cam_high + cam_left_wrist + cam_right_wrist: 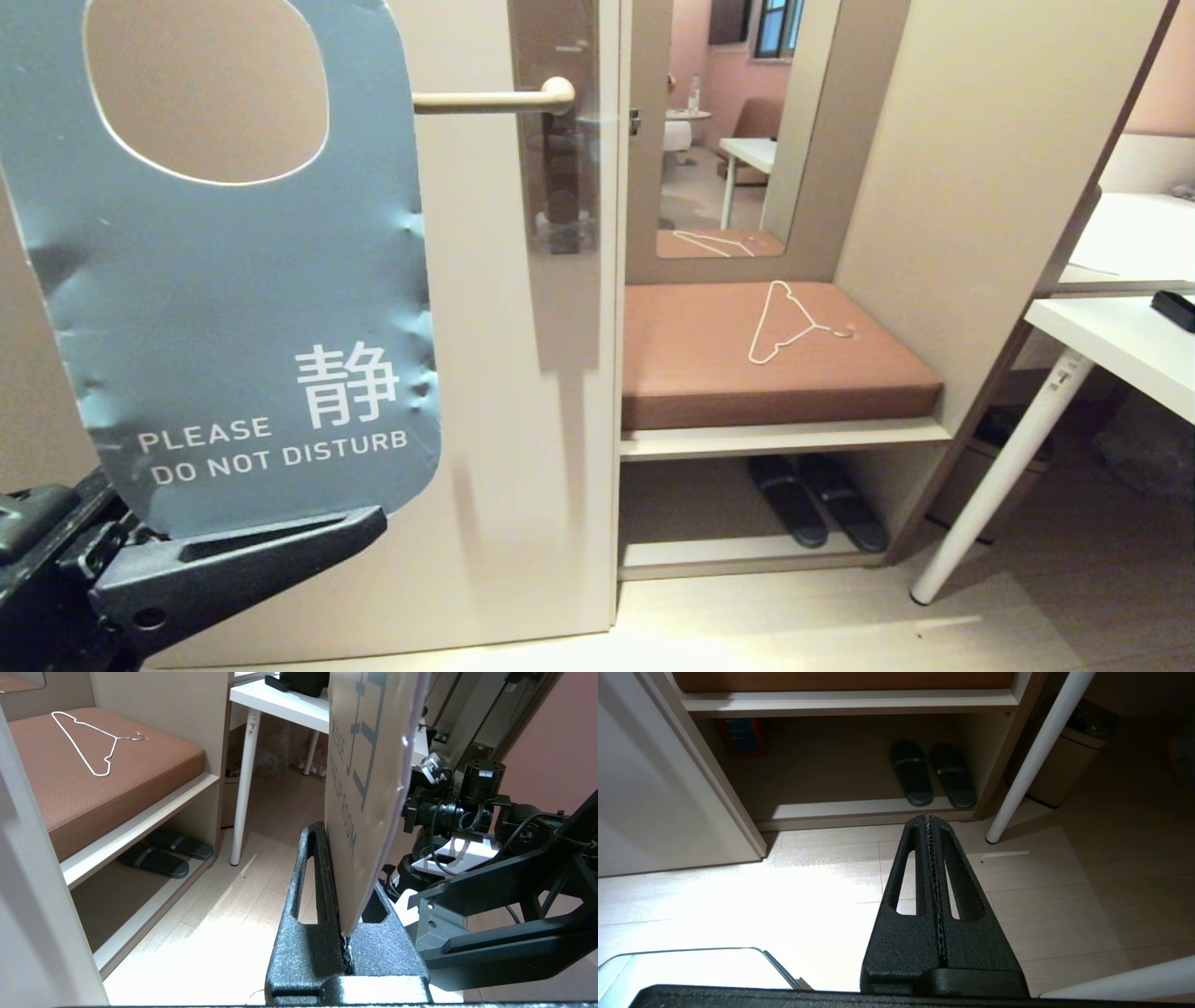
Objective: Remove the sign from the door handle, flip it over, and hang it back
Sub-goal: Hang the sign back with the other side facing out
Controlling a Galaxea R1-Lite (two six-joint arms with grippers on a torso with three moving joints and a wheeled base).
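Observation:
The sign (233, 308) stands upright close before the head camera at the left, its blue face with white "PLEASE DO NOT DISTURB" toward me and its round hole at the top. My left gripper (280, 537) is shut on the sign's lower edge. In the left wrist view the sign's white face (369, 779) with blue text rises from between the black fingers (310, 882). The door handle (495, 99), a cream lever on a grey-brown backplate (555, 121), sits bare to the right of the sign's hole. My right gripper (928, 820) is shut and empty, low over the floor.
A brown cushioned bench (775, 359) with a white wire hanger (784, 322) stands right of the door. Dark slippers (817, 499) lie on the shelf beneath. A white table (1120, 345) with a slanted leg is at far right, a bin (1069, 760) behind the leg.

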